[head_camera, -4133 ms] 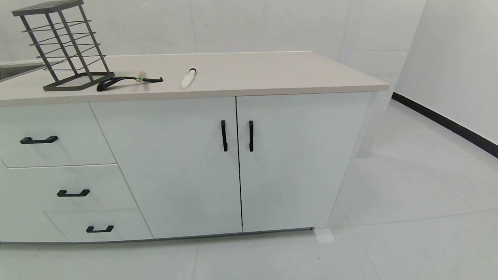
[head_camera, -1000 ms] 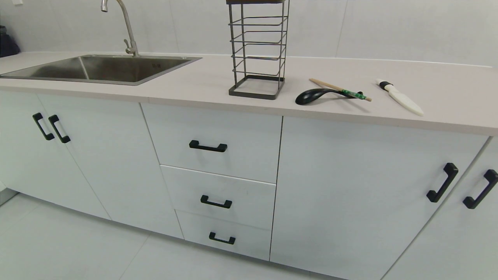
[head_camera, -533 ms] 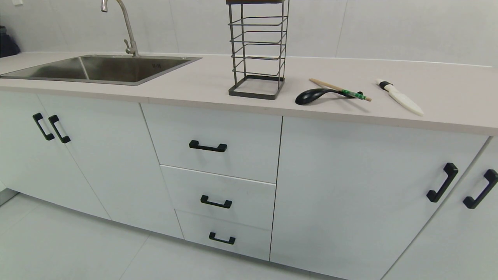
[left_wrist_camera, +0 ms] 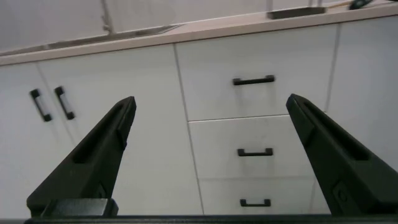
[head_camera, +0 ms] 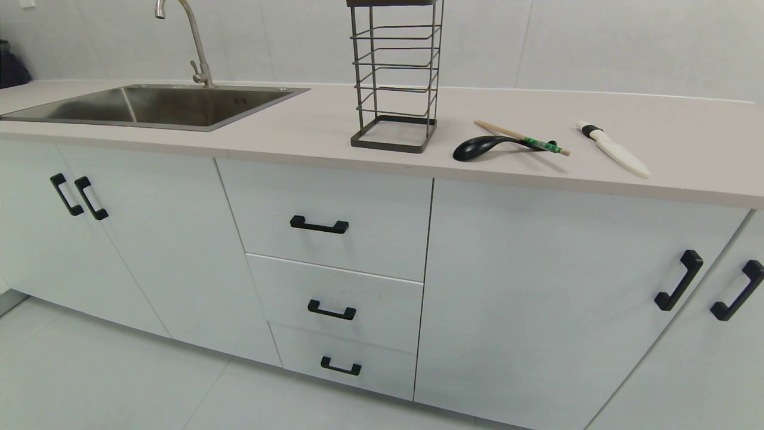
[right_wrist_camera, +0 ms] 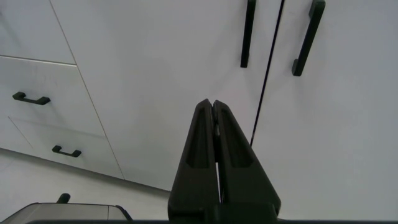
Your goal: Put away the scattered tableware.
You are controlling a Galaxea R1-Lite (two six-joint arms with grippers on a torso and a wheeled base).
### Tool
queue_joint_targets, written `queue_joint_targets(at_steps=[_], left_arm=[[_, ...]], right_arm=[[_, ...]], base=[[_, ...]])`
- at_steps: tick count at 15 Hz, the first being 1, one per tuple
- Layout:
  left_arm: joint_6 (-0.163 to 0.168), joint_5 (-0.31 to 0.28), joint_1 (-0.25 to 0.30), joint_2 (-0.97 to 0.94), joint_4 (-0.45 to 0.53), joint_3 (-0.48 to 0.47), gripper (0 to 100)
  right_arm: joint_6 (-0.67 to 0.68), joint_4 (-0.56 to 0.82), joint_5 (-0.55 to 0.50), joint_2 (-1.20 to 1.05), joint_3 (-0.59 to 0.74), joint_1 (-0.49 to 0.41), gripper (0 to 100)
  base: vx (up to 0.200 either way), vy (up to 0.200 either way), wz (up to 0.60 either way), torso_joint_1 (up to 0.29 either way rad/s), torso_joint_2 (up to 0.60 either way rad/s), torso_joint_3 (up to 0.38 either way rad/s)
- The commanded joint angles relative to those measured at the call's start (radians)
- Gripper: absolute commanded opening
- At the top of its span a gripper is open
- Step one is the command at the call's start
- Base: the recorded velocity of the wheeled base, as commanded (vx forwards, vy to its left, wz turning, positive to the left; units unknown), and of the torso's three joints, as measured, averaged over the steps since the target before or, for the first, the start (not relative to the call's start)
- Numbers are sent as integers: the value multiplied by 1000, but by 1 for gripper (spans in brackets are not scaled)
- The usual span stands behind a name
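On the beige countertop lie a black spoon, a wooden chopstick with a green band resting across its handle, and a white knife with a black collar further right. Left of them stands a tall black wire rack. My left gripper is open, low in front of the drawers. My right gripper is shut with nothing in it, facing the cabinet doors below the counter.
A steel sink with a curved tap is set into the counter at the left. Three drawers with black handles sit under the rack, with handled cabinet doors on either side. Tiled floor lies open below.
Since 4.1 s ago the head view has swung left, bringing the tap and more of the sink into view. Over the last second only my left gripper has moved.
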Motion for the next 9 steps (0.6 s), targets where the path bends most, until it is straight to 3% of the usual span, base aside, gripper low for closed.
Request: queue_joint_targets(at_steps=[1, 3, 4, 6, 8, 9], left_arm=[[4, -97, 0, 127, 4, -66, 100], [41, -175, 11, 225, 3, -107, 100], [69, -184, 11, 258, 3, -115, 100], [188, -212, -9, 384, 3, -129, 100], [381, -259, -44, 558, 0, -153, 100], [457, -264, -78, 611, 1, -155, 100]], right_arm=[[0, 0, 0, 2, 0, 0, 0], [0, 0, 0, 2, 0, 0, 0], [0, 0, 0, 2, 0, 0, 0], [0, 0, 0, 2, 0, 0, 0], [0, 0, 0, 2, 0, 0, 0], [0, 0, 0, 2, 0, 0, 0]], base=[[0, 0, 0, 0, 0, 0], [0, 0, 0, 0, 0, 0], [0, 0, 0, 0, 0, 0], [0, 0, 0, 0, 0, 0], [0, 0, 0, 0, 0, 0], [0, 0, 0, 0, 0, 0]])
